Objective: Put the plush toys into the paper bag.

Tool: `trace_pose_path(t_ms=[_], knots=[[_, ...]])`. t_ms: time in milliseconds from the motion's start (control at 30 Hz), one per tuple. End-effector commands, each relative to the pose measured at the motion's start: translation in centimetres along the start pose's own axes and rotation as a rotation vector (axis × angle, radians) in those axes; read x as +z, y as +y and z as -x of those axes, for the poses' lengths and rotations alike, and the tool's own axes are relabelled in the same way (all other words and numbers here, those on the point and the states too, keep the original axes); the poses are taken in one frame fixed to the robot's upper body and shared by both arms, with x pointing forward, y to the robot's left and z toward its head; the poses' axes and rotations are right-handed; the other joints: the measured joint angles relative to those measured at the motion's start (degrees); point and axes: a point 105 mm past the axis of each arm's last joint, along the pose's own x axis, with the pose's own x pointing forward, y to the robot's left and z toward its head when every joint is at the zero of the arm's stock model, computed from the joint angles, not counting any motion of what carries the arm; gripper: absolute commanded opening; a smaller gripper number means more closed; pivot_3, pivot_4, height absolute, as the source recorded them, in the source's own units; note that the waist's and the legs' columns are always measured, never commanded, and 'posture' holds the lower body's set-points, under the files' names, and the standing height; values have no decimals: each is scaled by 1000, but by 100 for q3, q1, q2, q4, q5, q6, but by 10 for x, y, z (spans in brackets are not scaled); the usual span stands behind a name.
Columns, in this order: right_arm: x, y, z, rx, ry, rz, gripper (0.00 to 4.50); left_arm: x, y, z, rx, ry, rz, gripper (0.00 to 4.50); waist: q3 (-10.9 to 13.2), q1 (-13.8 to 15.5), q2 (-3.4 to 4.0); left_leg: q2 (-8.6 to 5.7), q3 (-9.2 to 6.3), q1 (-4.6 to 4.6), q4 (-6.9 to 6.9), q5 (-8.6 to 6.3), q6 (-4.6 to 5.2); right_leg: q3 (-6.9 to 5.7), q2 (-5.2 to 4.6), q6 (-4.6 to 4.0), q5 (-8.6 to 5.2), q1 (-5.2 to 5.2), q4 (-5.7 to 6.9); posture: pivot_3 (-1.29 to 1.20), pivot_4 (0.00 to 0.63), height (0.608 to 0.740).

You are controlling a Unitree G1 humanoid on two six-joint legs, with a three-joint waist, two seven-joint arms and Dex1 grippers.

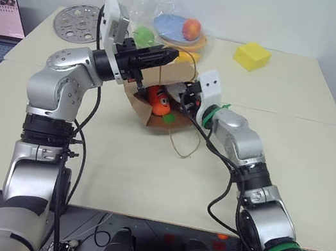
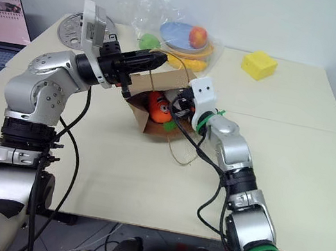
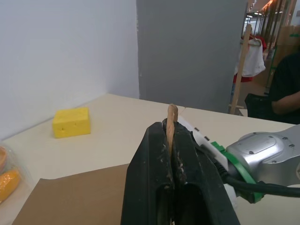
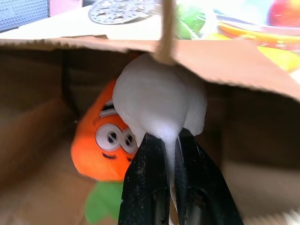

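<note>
Paper bag (image 1: 163, 76) lies on the desk (image 1: 279, 158), mouth open. Left gripper (image 3: 171, 140) clenched on its handle (image 3: 172, 117). Right gripper (image 4: 172, 154) grasps white toy (image 4: 159, 101) at the mouth; orange toy (image 4: 96, 140) inside.

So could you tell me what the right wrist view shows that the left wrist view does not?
Right wrist view alone: the right gripper shut on the white plush toy at the bag's mouth, the orange plush toy inside.

Left wrist view alone: the left gripper shut on a bag handle, and the yellow block.

Both: the paper bag.
</note>
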Motion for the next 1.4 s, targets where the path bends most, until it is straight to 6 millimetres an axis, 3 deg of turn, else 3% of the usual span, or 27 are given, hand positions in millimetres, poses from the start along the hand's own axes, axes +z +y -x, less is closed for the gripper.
trace_pose_path(t_ms=[33,167,267,467,600,800,967,1133,1400], knots=[[8,-1,-9,-1,-41,19,42,15,-6,0,-26,-37,-38,0,0,0,0,0,0,0,-1,0,0,0,0,0,0,0,0,0,150,740],[-9,-11,-13,-50,9,23,42,15,-5,1,-21,-33,-40,0,0,3,0,0,0,0,-1,0,0,0,-1,0,0,0,-1,0,150,740],[-8,-12,-10,-28,-9,32,770,15,-6,2,-20,-30,-40,0,1,-8,2,0,1,0,-1,0,0,0,-1,0,0,-1,-1,0,150,740],[3,-11,0,0,-48,44,2996,13,-5,2,-17,-28,-38,0,1,-27,2,0,0,0,-1,0,0,0,0,0,0,-2,0,0,150,740],[23,-5,27,18,-102,51,4423,12,-6,1,-20,-33,-34,0,1,-6,2,0,-1,-2,-2,0,0,0,-1,0,0,-2,-1,0,150,740],[22,5,88,21,-90,72,4469,10,-6,-1,-24,-38,-27,0,1,39,1,0,-2,-4,0,0,0,-1,-1,0,0,-1,-1,0,150,740],[-17,8,130,-31,43,42,4469,9,-5,0,-23,-41,-27,0,0,38,0,0,-2,-3,4,-1,0,0,-1,0,-1,2,-2,0,150,740],[-47,8,134,-65,129,-16,4469,9,-5,-2,-24,-44,-25,0,0,-10,0,0,6,-2,8,0,0,8,0,1,-1,1,-3,0,150,740],[-79,10,101,-101,170,-102,4469,9,-5,-3,-22,-49,-28,0,-1,3,-1,-1,5,-1,13,1,1,7,0,2,-1,3,-4,0,150,740]])
